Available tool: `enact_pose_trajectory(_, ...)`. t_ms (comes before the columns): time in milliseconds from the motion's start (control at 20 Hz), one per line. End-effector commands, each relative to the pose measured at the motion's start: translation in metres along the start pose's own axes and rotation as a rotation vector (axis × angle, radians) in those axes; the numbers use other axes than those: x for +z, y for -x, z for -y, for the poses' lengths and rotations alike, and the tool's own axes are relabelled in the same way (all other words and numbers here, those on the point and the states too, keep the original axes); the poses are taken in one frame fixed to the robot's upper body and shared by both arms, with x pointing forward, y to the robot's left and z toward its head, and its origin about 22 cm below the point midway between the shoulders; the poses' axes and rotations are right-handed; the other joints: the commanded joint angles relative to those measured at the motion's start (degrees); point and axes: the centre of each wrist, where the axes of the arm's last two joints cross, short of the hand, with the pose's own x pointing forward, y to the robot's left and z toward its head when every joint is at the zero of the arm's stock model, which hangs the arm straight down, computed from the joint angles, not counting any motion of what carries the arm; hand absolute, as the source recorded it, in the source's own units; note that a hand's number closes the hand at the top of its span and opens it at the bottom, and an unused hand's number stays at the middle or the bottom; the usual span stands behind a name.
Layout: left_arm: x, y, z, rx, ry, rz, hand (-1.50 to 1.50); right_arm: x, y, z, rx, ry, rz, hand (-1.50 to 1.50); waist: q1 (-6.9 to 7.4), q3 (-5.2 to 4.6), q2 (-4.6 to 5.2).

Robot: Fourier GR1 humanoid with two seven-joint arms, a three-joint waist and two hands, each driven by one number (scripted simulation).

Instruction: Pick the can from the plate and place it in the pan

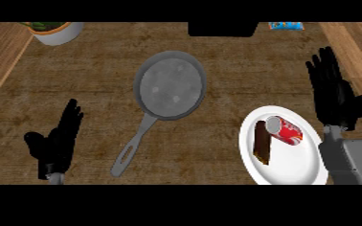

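Head view, looking steeply down on the wooden counter (92, 91): the right hand (332, 93) stands with fingers straight and spread, holding nothing, just beyond the far right rim of the white plate (283, 170); the can (286, 129) lies on its side on that plate, just to the left of this hand's wrist and nearer the robot than its fingertips, touching or almost touching a brown block (262, 143) beside it; since the can is toppled rather than upright, I judge a grasp would have to close across its side, and the block crowds one flank; the pan (170, 87) sits well to the left of the right hand, its bowl bare and its handle running back toward the robot, so the carry would go leftward across the counter; the left hand (55, 141) rests open near the lower left edge, fingers up, left of the pan's handle, seemingly kept out of the way; the pick is not yet made.
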Motion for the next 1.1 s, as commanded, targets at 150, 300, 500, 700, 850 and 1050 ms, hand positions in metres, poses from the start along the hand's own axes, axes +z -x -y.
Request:
enact_pose_trajectory(150,0.0,-0.018,-0.007,-0.225,0.085,0.11,0.0,-0.012,-0.011,-0.016,0.542,-0.061,0.087,-1.5,1.6,0.35,1.06)
enact_pose_trajectory(300,-0.007,-0.026,-0.009,-0.255,0.104,0.124,0.0,-0.008,-0.006,0.049,1.06,-0.103,0.024,-1.5,1.74,-1.94,2.39)
enact_pose_trajectory(500,0.004,-0.015,-0.014,-0.296,0.119,0.053,0.0,-0.005,-0.007,0.037,1.008,0.355,0.076,-1.5,-2.14,-0.12,-0.06)
enact_pose_trajectory(700,-0.001,-0.027,-0.011,-0.312,0.11,0.071,0.0,0.005,-0.008,0.052,1.336,0.295,-0.039,-1.5,-2.07,-0.33,0.04)
enact_pose_trajectory(850,-0.002,-0.035,-0.01,-0.322,0.122,0.077,0.0,0.0,-0.029,0.05,1.552,0.247,-0.11,-1.5,-1.21,-0.4,-0.04)
enact_pose_trajectory(1050,0.003,-0.028,-0.001,-0.318,0.131,0.062,0.0,0.014,-0.032,0.001,1.671,0.138,-0.273,-1.5,-0.76,-0.14,0.14)
